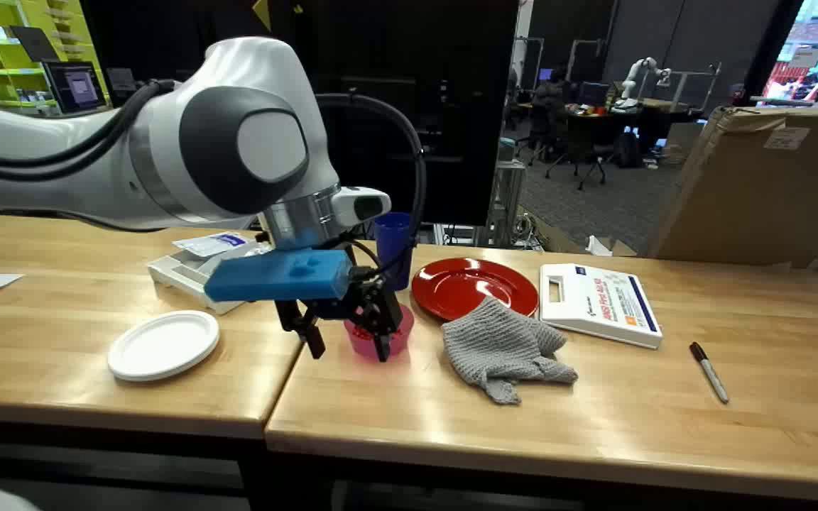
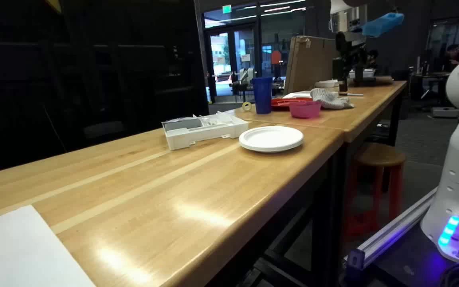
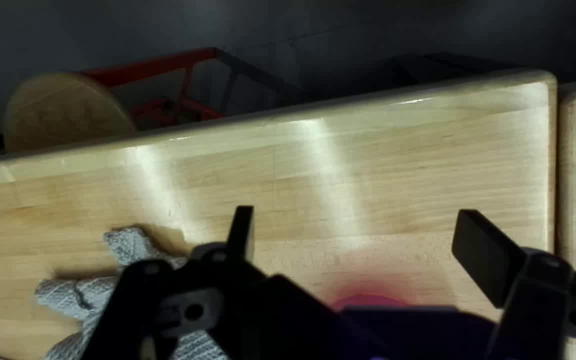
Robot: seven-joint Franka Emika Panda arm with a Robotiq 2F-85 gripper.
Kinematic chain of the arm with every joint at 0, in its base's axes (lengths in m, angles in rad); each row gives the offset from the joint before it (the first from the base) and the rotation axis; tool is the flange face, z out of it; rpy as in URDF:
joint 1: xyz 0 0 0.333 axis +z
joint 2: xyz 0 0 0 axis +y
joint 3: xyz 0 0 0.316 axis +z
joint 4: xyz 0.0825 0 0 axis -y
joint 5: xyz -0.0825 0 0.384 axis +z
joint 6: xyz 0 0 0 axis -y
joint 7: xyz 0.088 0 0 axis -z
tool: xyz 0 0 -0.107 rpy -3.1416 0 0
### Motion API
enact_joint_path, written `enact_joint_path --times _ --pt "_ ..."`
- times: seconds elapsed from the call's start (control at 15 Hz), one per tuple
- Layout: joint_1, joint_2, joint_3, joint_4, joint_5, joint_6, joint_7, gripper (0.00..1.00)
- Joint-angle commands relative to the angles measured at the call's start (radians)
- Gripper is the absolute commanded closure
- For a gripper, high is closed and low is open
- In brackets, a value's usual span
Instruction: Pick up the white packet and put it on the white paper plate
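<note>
Hanging above the wooden tabletop (image 1: 622,404), spread wide at the claw (image 1: 348,346), with nothing between the slab-like black fingertips (image 3: 488,255). Looks like early going: not pinched, not lifted, not delivered. Leaves the lot to do, seemingly: reach, grip, carry, release.

Out now, past a squat pink bowl (image 2: 305,109), smooth and flared, past a tall, tapering blue cup (image 2: 262,95). Over to the prize: to the flat white packet (image 1: 211,243) with its blue print, slick-looking, lying on the boxy, compartmented white tray (image 1: 185,290) in an exterior view. Might crumple when pinched, at a guess. Just beside that tray, round to the target: to the white paper plate (image 1: 164,344), shallow and smooth-rimmed, not yet bearing the packet.

Then the opposite way, to a rumpled grey knit cloth (image 1: 505,348), soft and ribbed, near a glossy red plate (image 1: 462,284). Beyond those, to a hard, flat white first-aid case (image 1: 597,305), and furthest out to a slim marker (image 1: 709,372), lying on the shiny pale tabletop.
</note>
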Motion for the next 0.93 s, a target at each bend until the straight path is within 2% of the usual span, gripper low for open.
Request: enact_joint_path --times 0.0,0.33,0.53,0.87 --pt "0.011 0.001 -0.009 0.002 -0.006 -0.004 0.006 0.00" --pt "0.011 0.001 -0.009 0.002 -0.006 -0.004 0.006 0.00" --pt "0.061 0.032 -0.012 0.015 0.028 0.012 -0.032 0.00" --pt "0.141 0.134 0.000 0.046 0.053 0.110 -0.079 0.00"
